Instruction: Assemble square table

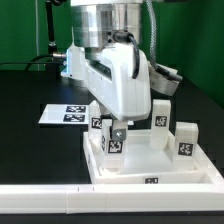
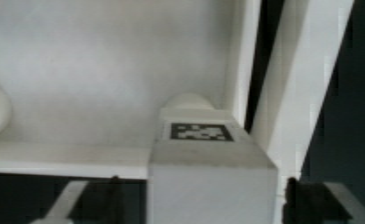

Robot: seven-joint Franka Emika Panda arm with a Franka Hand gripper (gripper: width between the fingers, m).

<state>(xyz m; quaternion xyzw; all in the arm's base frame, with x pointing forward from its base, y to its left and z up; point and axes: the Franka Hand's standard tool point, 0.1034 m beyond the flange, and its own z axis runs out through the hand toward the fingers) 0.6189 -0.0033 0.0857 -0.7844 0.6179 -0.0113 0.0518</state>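
Standing upright in a corner socket of the square table [image 1: 150, 160], the leg [image 2: 205, 150] lay directly below my gripper [image 2: 197, 195], whose fingers flanked it, spread clear of its sides.

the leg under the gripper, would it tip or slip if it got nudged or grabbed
The leg stands upright on the tabletop, taller than its base is wide, so a nudge near its top could probably tip it. It looks like rigid white plastic, so likely stiff and light. Its smooth flat faces may slip in the gripper.
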